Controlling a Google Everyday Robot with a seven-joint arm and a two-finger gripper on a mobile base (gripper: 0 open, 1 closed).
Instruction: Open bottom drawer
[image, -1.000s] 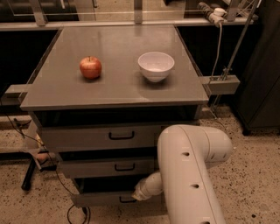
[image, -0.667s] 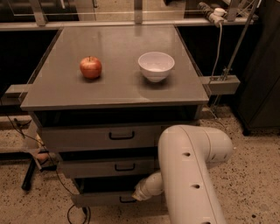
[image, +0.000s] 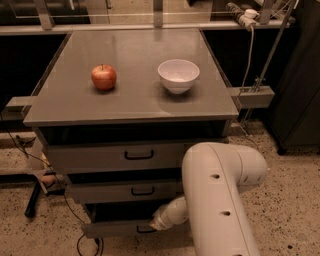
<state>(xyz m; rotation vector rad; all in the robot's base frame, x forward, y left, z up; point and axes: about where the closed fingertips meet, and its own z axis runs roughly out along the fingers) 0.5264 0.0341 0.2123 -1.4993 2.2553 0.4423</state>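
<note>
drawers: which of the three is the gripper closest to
The bottom drawer, the narrowest front nearest the floor. The gripper is at its small black handle; the top drawer and middle drawer sit higher.

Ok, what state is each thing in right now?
apple: whole, stem up, on the cabinet top.
bowl: upright, empty.
top drawer: looks shut.
middle drawer: looks shut.
bottom drawer: barely open at most.
gripper: low, at the bottom drawer's front.

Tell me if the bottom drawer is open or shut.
Slightly open, it seems: the bottom drawer has its front jutting forward, with a dark gap above it. The gripper is at its handle.
</note>
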